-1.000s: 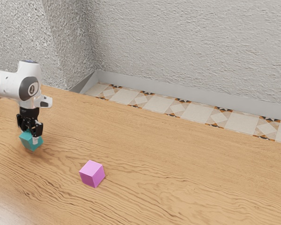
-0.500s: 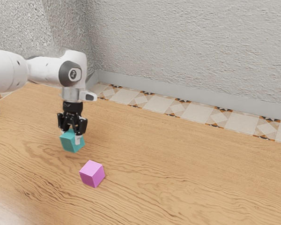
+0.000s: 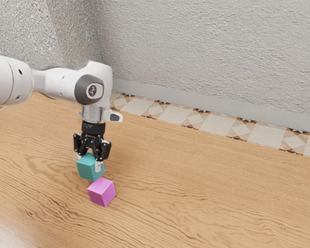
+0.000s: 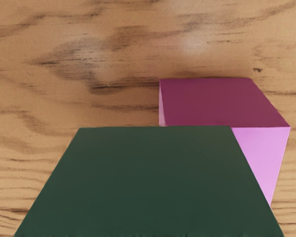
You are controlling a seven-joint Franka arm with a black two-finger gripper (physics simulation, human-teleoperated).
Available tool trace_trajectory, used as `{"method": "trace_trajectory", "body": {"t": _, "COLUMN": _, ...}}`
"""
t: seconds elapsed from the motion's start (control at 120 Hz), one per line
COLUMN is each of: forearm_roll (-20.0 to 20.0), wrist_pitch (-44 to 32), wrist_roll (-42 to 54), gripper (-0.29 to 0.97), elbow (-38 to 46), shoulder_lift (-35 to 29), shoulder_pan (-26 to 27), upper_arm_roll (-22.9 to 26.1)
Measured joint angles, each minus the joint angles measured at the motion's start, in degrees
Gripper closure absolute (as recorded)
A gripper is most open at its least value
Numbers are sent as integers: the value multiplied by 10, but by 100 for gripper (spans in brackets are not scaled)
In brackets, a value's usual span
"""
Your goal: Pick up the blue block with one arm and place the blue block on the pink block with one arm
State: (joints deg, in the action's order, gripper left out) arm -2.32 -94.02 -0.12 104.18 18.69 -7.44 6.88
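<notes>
— Under our claw (image 3: pixel 94 163), what do we have?
— The blue block (image 3: pixel 89 169), pinched between the two fingers and held off the table (image 3: pixel 206 175).
— And the pink block (image 3: pixel 102 191)?
— On the table just below the claw, a little off to one side; from the wrist we see our held block covering part of it.

no readable text, labels, numbers, signs anywhere
</notes>
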Motion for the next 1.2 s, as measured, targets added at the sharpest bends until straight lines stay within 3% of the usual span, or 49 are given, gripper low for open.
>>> {"method": "trace_trajectory", "body": {"t": 0.475, "forearm_roll": -24, "wrist_pitch": -118, "wrist_roll": -48, "gripper": 31, "elbow": 84, "shoulder_lift": -47, "shoulder_pan": 7, "upper_arm_roll": 24}}
{"method": "trace_trajectory", "body": {"t": 0.825, "forearm_roll": -25, "wrist_pitch": -136, "wrist_roll": -64, "gripper": 31, "elbow": 145, "shoulder_lift": -99, "shoulder_pan": 10, "upper_arm_roll": 34}}
{"method": "trace_trajectory", "body": {"t": 1.2, "forearm_roll": -29, "wrist_pitch": -151, "wrist_roll": -74, "gripper": 31, "elbow": 146, "shoulder_lift": -83, "shoulder_pan": 10, "upper_arm_roll": 40}}
